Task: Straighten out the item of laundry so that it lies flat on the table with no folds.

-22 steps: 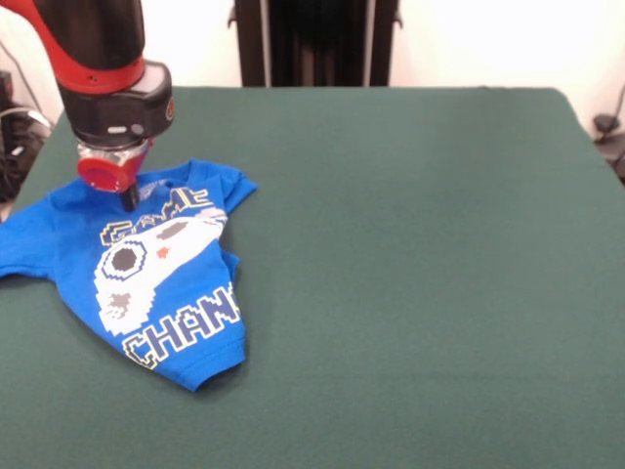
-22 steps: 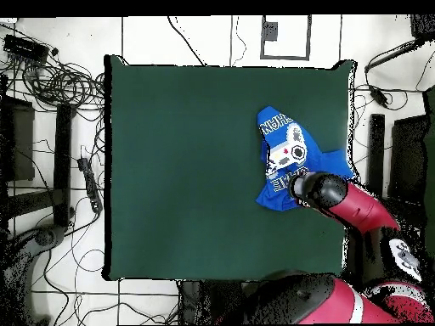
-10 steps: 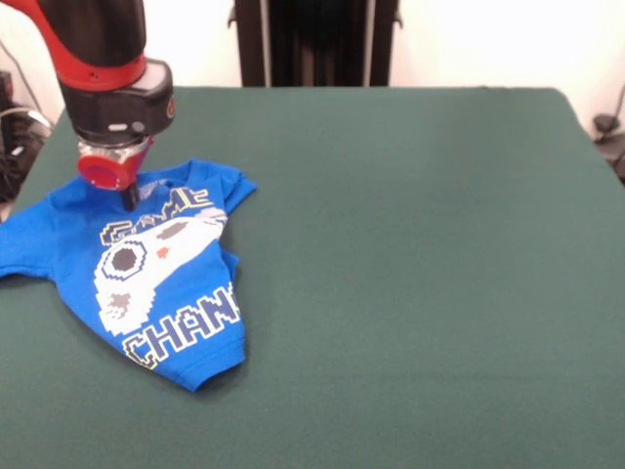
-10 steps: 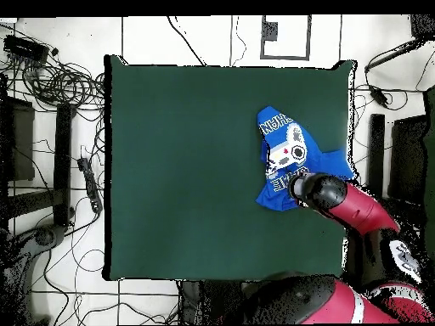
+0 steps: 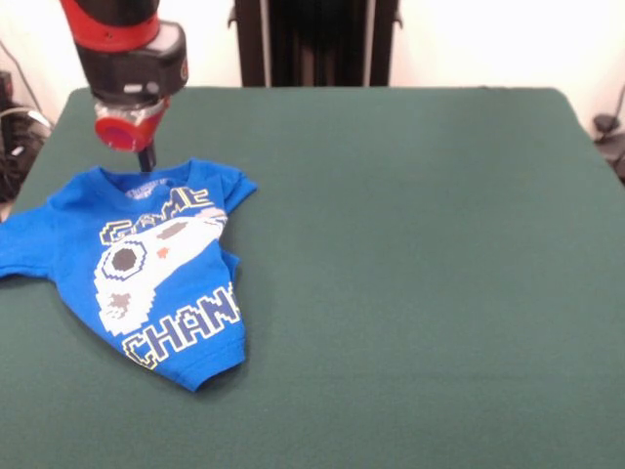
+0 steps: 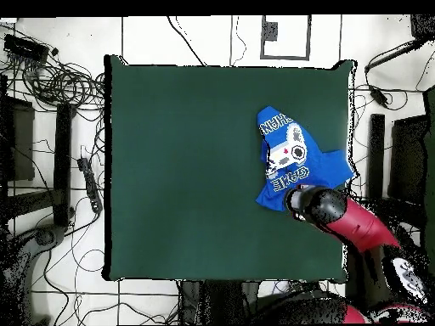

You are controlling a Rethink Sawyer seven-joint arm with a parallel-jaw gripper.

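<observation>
Blue cotton, the T-shirt (image 5: 137, 264) lies print-up on the green table (image 5: 410, 254), crowded toward one side edge and well apart from the table's middle. Its collar end is spread fairly wide, one sleeve reaching to the table's edge, but the body is folded in along one side so the lettering near the hem is cut off, and the hem narrows to a bunched point. The gripper (image 5: 146, 159) hangs just beyond the shirt's collar, its dark tip above the cloth's edge; whether its fingers are parted or together cannot be told.
</observation>
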